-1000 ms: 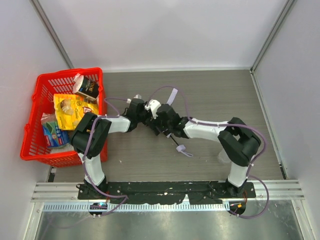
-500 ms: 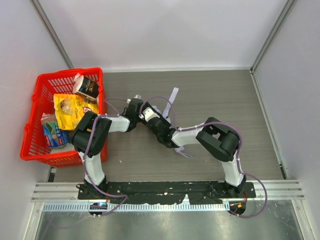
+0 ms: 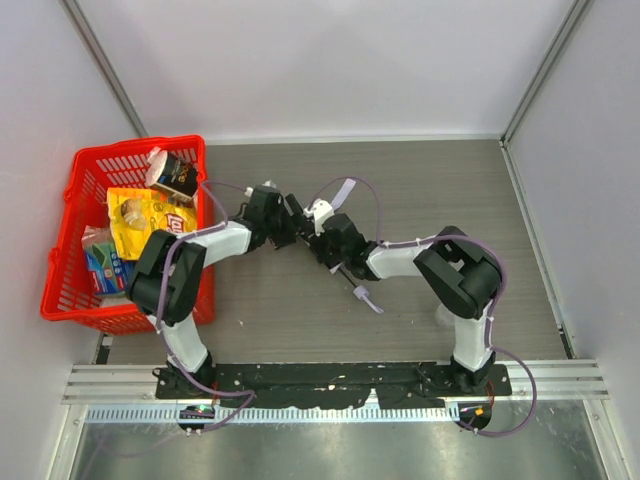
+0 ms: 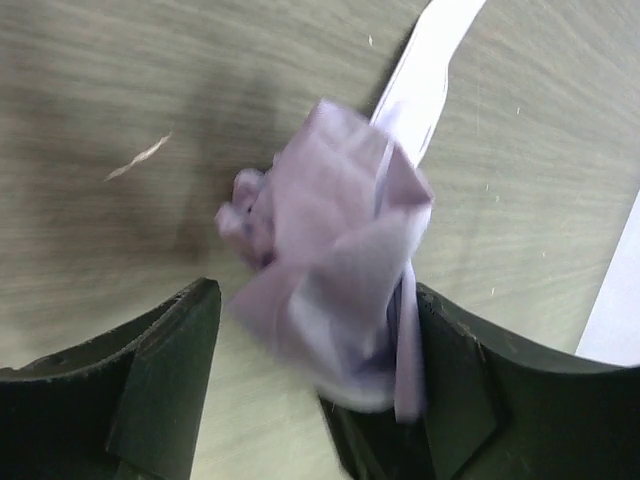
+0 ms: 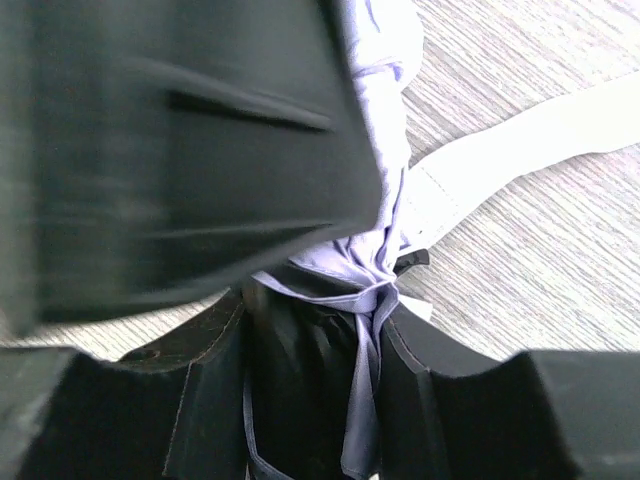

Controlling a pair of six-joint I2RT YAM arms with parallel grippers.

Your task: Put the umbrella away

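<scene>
Left wrist view: the left gripper [image 4: 310,400] is being shown with its dark fingers [image 4: 165,375] spread wide. The crumpled, soft lavender fabric of the umbrella [image 4: 330,250] is being bracketed between them, touching one finger only; its lower edge is blurred. Right wrist view: fabric folds and a black core are being pinched tight by the right gripper [image 5: 315,400]. The upper left is being blocked by a blurred dark mass. Top view: the umbrella is being held mid-way across the wood-grain table [image 3: 420,170], apart from the red lattice basket [image 3: 60,290].
</scene>
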